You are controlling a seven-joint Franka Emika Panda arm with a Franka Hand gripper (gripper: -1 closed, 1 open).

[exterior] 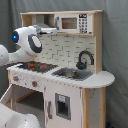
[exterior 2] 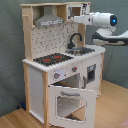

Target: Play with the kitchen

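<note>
The kitchen (exterior: 75, 75) (exterior 2: 60, 55) is a tall toy of pale wood and white panels. It has a red-ringed black hob (exterior: 34, 65) (exterior 2: 51, 59), a black faucet (exterior: 84, 59) (exterior 2: 75, 39) over a sink, and a grey hood (exterior: 44, 23) (exterior 2: 48, 20). Its windowed oven door (exterior 2: 70, 104) hangs open, tipped forward in the second exterior view. My gripper (exterior: 51, 30) (exterior 2: 76, 19) is raised to the upper shelf level, beside the hood and close to the microwave panel (exterior: 70, 22). Nothing shows in its grasp.
The white arm (exterior: 27, 41) (exterior 2: 102, 20) reaches across above the counter, over the hob in the first exterior view and over the sink end in the second exterior view. A grey curtain (exterior: 115, 45) hangs behind. The wooden floor (exterior 2: 110, 107) lies in front of the open oven door.
</note>
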